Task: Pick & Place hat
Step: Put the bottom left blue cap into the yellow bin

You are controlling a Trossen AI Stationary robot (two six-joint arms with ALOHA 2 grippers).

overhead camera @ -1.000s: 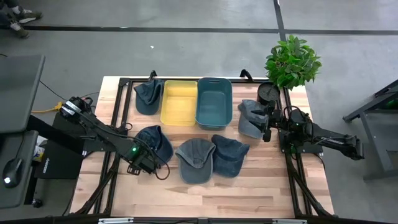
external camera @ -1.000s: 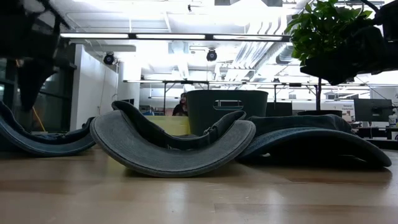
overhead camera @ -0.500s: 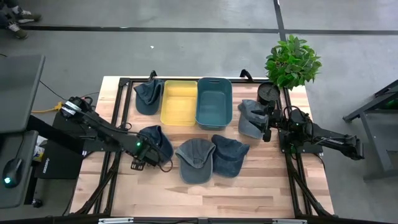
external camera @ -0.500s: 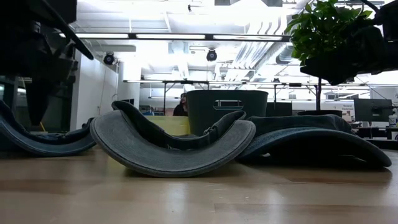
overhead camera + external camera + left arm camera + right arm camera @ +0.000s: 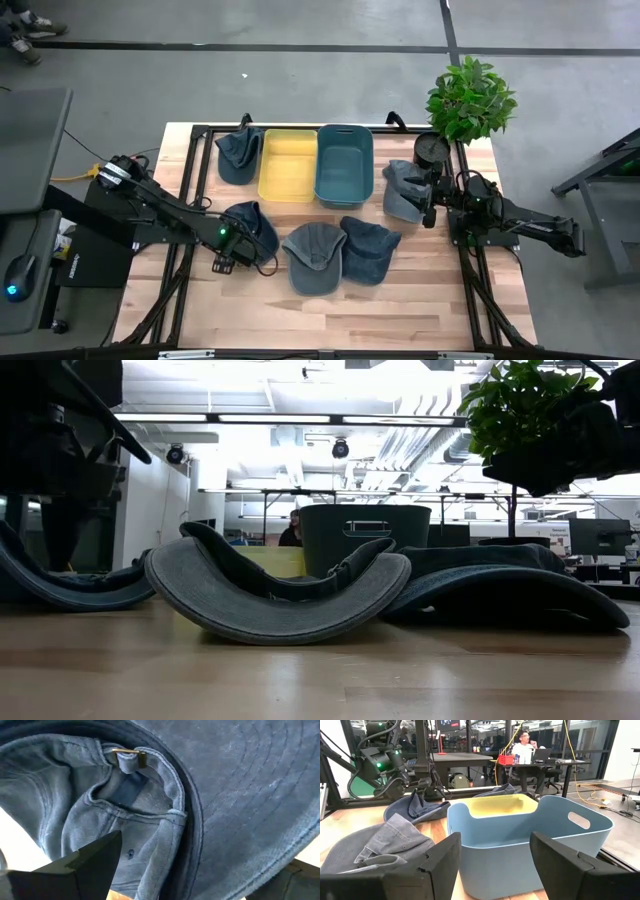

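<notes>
The left jaws (image 5: pixel 240 252) stand wide, empty, poised right over a dark blue hat (image 5: pixel 250 226) at about 8 o'clock from the middle of the surface (image 5: pixel 400 300). In the left wrist view that hat (image 5: pixel 200 795) fills the frame, its brass strap buckle (image 5: pixel 129 753) just beyond one dark finger (image 5: pixel 85 865); whether the fingers touch the cloth cannot be told.

The right jaws (image 5: pixel 430 200) stand part open and hold nothing, at 3 o'clock, just beside a grey-blue hat (image 5: pixel 402 190). The right wrist view looks between the two fingers (image 5: pixel 440 865) at the blue bin (image 5: pixel 530 845), with the yellow bin (image 5: pixel 502 805) behind it.

Outward from there: a grey hat (image 5: pixel 313 256) at 6 o'clock touches a darker blue hat (image 5: pixel 368 248) on its right. The yellow bin (image 5: pixel 288 165) and blue bin (image 5: pixel 344 165) sit side by side at 12 o'clock, another hat (image 5: pixel 238 153) leaning at the yellow bin's 9 o'clock side. A potted plant (image 5: pixel 470 98) stands at 2 o'clock.
</notes>
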